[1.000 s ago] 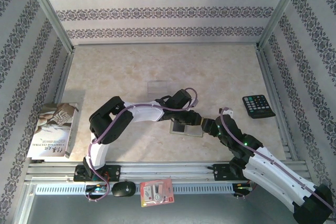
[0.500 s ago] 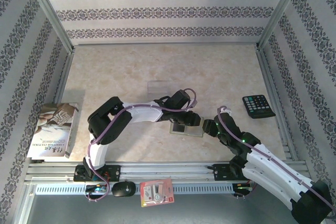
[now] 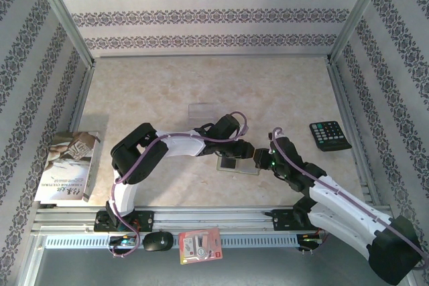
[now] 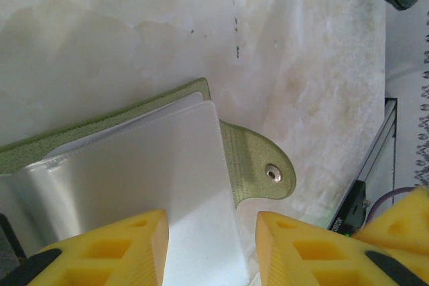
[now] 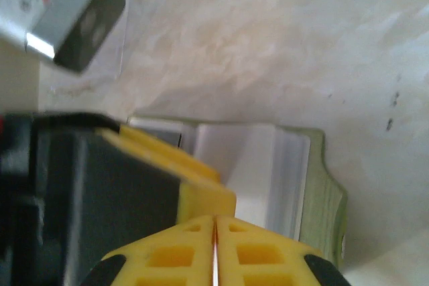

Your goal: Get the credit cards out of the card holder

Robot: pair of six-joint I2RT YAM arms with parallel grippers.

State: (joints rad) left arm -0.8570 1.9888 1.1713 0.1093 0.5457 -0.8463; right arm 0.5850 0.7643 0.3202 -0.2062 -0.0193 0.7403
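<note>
The left end effector (image 4: 211,236) is spread over the open card holder (image 4: 256,160). The right end effector (image 5: 214,229) is pressed together close by.

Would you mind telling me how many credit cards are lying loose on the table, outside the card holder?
0: a pale translucent plastic tray lies flat on the table, behind the card holder and apart from it. Cards may be hidden in the holder's pockets.

One card holder (image 4: 255,165), one calculator (image 3: 330,135), one book (image 3: 69,165), one packet (image 3: 200,244) (red-and-white), one translucent plastic tray.
</note>
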